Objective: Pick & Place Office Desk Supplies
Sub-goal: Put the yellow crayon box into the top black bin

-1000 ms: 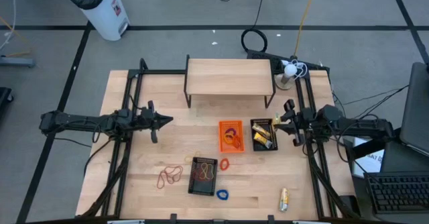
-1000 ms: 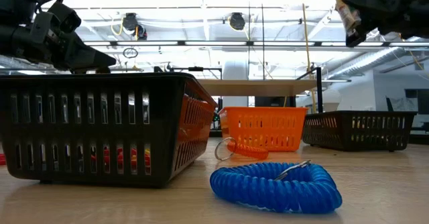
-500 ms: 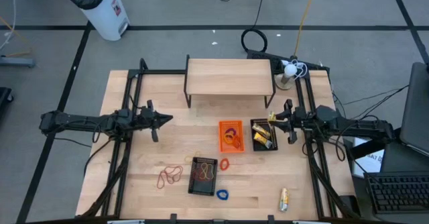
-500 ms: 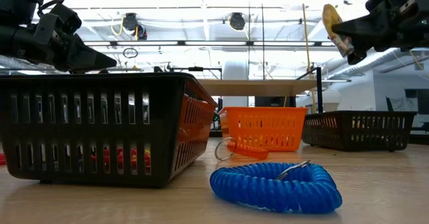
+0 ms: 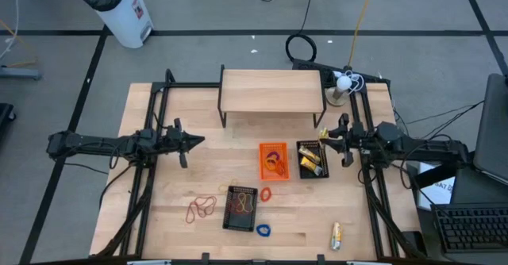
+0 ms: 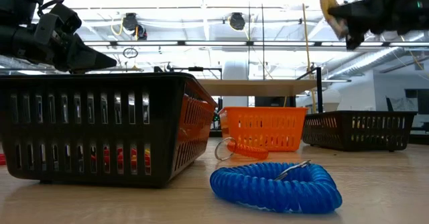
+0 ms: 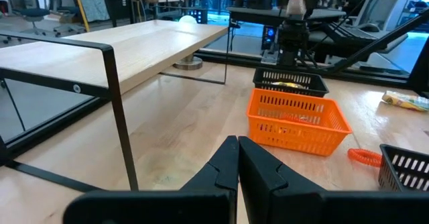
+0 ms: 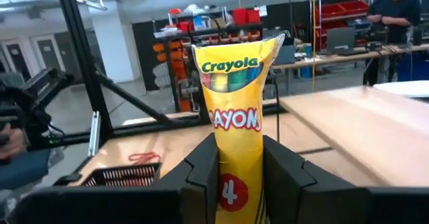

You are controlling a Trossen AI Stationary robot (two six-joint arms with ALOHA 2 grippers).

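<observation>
Crayon packet (image 8: 234,117), yellow and marked Crayola, was what we found clamped between the fingers of the right gripper (image 5: 324,136). We saw it held in the air near the table's right side, just beside the far end of the black basket (image 5: 313,159) that already held other yellow packets. An orange basket (image 5: 273,160) sat next to that one, and a second black basket (image 5: 241,208) stood nearer the front. Red rubber bands (image 5: 201,208), an orange coil (image 5: 266,193), a blue coil (image 5: 263,230) and one more yellow packet (image 5: 336,235) lay loose on the tabletop (image 5: 182,186). The left gripper (image 5: 198,142) waited with its fingers pressed together, holding nothing, above the left side of the tabletop.

We judged the main risk to be a missed drop. The packet hung beside the basket's far rim, not squarely over it, so a release there could have sent it onto the rim or the bare wood. The fingers also gripped only its lower part, so the soft wrapper might have slid or swung.

In the right wrist view, the packet's long axis stood nearly upright across the fingers, printed face toward the camera, free end pointing up. In the low view (image 6: 330,11) it leaned, with the free end uppermost.
</observation>
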